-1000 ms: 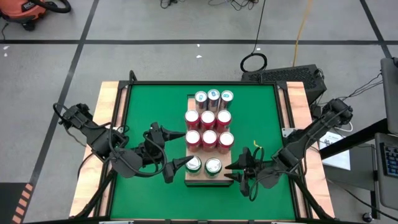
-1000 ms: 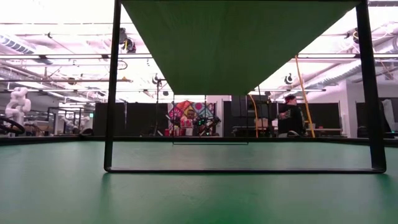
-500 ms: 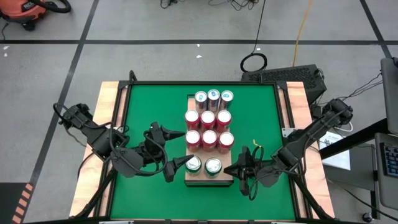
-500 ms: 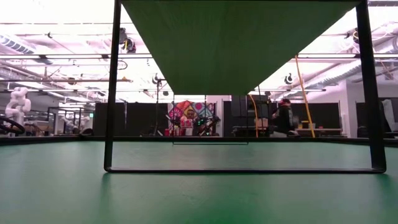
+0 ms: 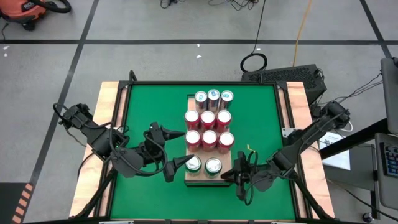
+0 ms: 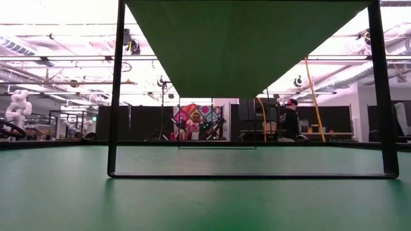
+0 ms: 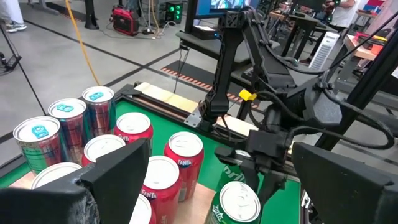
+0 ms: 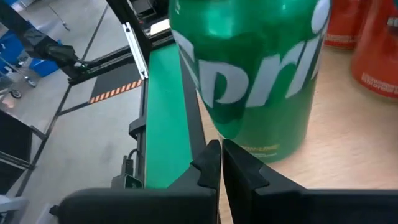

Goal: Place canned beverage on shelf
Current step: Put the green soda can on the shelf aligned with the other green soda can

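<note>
The shelf (image 5: pixel 209 178) sits mid-table and looks nearly full: three rows of three cans fill its far part and two green cans stand on its near row, leaving what seems one free spot at the near right corner. At the left, the left gripper (image 5: pixel 175 168) has its fingers spread wide, high above the table, apparently not clamped. The right gripper (image 8: pixel 221 163) sits at the shelf's near right edge, fingers pressed together and empty, just beside the right green can (image 8: pixel 255 68).
</note>
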